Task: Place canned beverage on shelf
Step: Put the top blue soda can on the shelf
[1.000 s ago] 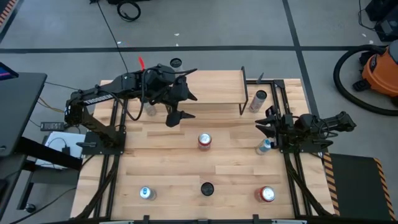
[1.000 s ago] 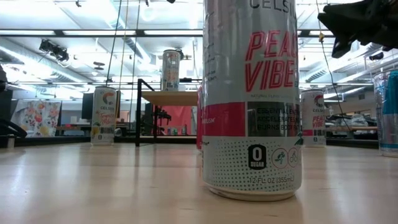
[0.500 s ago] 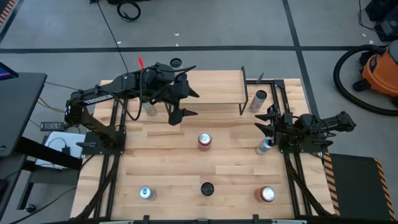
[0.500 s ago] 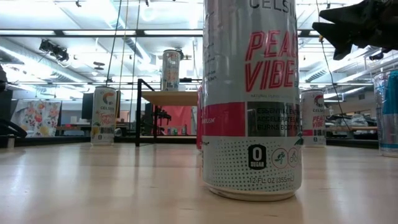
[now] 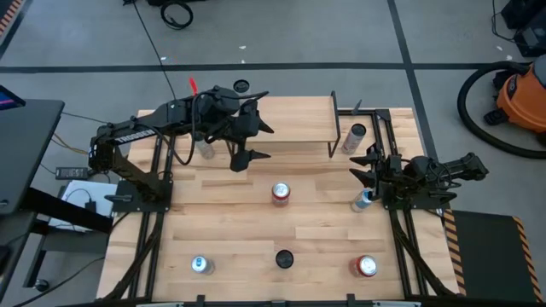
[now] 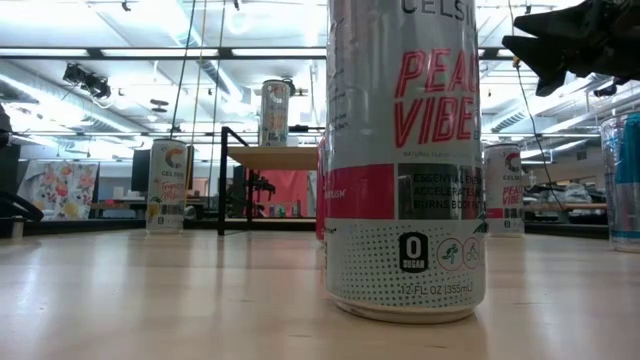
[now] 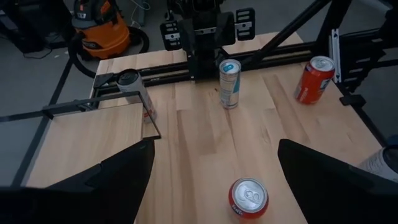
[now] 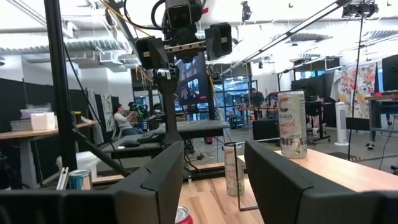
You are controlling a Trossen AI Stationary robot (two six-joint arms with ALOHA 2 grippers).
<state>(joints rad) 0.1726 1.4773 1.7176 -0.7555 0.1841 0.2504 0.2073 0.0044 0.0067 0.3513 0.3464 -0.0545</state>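
The shelf [image 5: 294, 128] stands at the table's far middle, and its wooden top also shows in the left wrist view [image 7: 81, 146]. One Celsius can [image 6: 273, 112] stands upright on the shelf near its left end, and it also shows in the right wrist view [image 8: 292, 124]. In the high view my left arm partly hides this can. My left gripper [image 5: 252, 143] is open and empty, above the shelf's near left part. My right gripper [image 5: 365, 166] is open and empty at the table's right, near a blue can [image 5: 363, 201].
On the table stand a red-topped can [image 5: 280, 194] at the middle, a silver can [image 5: 354, 136] right of the shelf, a can [image 5: 205, 150] left of it, a blue can [image 5: 200, 265] and a red can [image 5: 365, 267] near the front. A black-topped Celsius can stands at the front middle.
My left gripper has barely moved, staying open. My right gripper has moved slightly toward the table's left edge, as the low view shows. The cans have kept still.
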